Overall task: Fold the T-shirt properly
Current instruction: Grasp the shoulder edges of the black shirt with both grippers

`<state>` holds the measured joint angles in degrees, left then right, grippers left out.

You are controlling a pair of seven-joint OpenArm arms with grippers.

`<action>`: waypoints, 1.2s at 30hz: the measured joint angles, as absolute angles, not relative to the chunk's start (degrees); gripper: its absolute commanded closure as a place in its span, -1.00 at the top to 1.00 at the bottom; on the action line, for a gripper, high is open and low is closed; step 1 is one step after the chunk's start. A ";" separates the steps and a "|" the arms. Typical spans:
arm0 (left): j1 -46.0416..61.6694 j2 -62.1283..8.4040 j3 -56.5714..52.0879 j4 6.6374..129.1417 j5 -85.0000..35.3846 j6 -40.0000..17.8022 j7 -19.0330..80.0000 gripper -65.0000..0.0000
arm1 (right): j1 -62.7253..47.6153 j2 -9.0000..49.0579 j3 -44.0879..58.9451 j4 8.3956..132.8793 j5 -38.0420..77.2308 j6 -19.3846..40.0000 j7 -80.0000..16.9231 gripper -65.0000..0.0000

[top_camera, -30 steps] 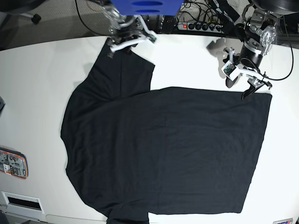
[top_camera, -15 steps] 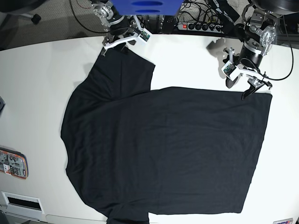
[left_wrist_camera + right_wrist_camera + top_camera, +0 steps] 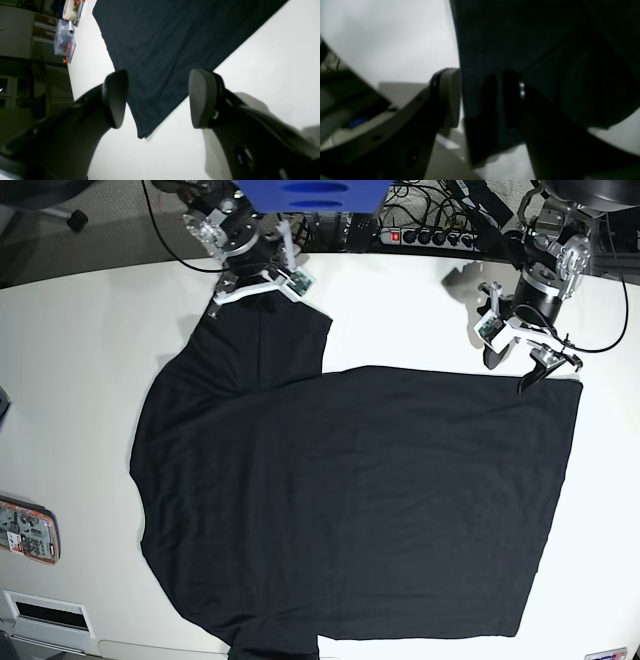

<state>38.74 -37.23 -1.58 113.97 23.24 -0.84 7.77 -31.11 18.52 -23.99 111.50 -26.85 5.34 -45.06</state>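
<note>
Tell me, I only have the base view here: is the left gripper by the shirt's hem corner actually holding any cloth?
Observer: No. In the left wrist view the left gripper is open. A corner of the T-shirt lies flat on the table between its pads, untouched.
Operator: And the right one, up at the sleeve?
Observer: In the right wrist view, sleeve cloth shows through the gap between the pads of the right gripper. It does not look pinched, though that picture is dim.
Operator: Is the sleeve edge flat there?
Observer: Yes, it lies flat on the table below the fingers.
</note>
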 measured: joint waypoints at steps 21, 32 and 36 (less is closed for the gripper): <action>38.74 -37.12 -1.54 112.79 23.22 -0.89 7.77 0.14 | -25.85 22.04 -23.73 110.13 -27.42 10.87 -44.73 -0.21; 38.76 -36.99 -1.54 111.20 23.24 -0.86 7.84 0.14 | -25.67 21.30 -21.69 107.15 -26.30 10.79 -40.71 -0.45; 38.72 -36.99 -1.54 111.20 23.24 -0.86 7.77 0.14 | -25.56 21.15 -21.52 106.04 -25.91 10.94 -40.12 -1.00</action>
